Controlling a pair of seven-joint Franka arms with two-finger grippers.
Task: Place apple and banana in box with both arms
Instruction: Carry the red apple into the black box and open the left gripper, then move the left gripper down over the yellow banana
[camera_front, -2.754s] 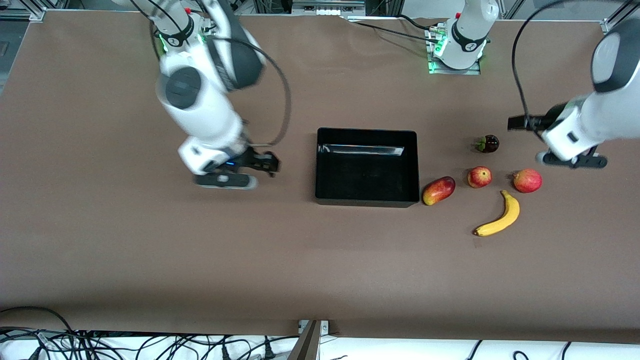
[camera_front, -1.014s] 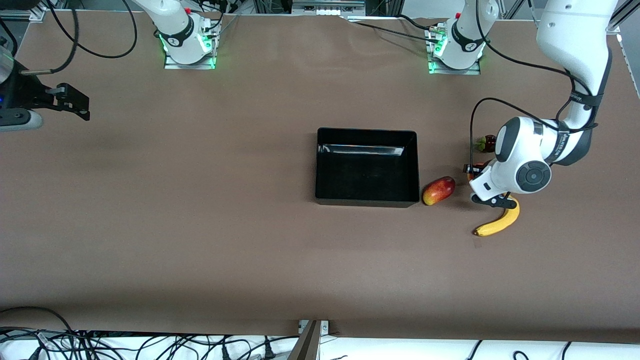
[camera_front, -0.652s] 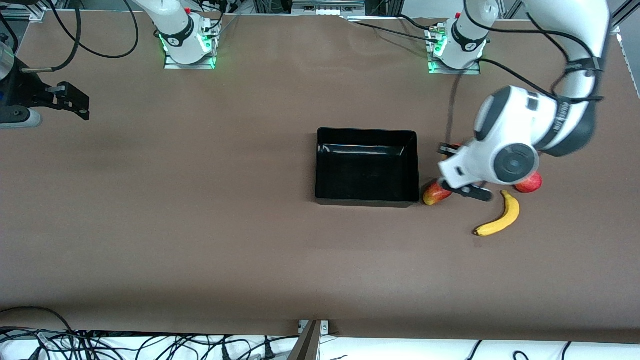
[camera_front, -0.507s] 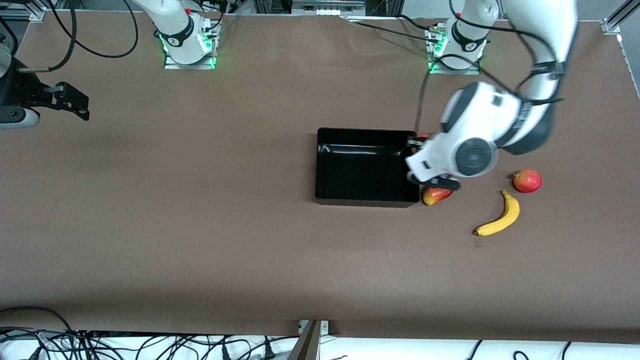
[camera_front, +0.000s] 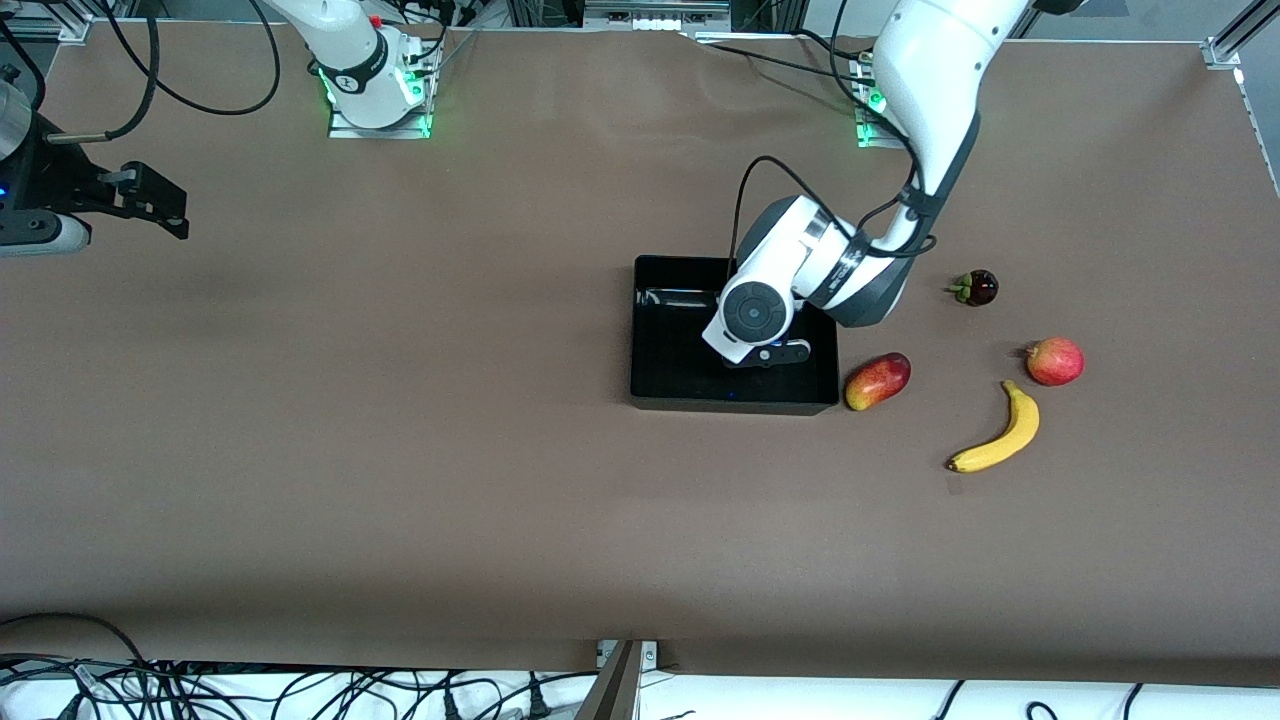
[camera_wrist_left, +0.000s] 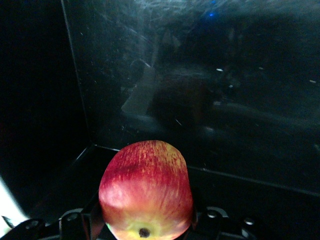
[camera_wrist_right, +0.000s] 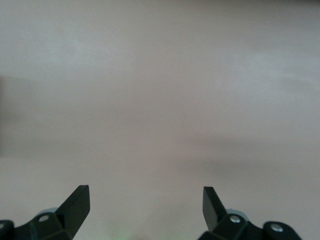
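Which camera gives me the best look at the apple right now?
The left wrist view: the apple fills its foreground, held in the left end effector over the box. In the front view the arm hides it; the right wrist view misses it.

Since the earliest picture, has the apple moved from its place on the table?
Yes. The apple left its spot beside the mango and is now in the left gripper over the box.

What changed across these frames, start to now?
The left gripper came down among the fruit, shut on the small round red-yellow apple and carried it over the shallow glossy black box, where it holds it. The right gripper swung out, open, to the right arm's end of the table. Curved yellow banana, red-yellow mango, pinkish-red round fruit and box stayed put.
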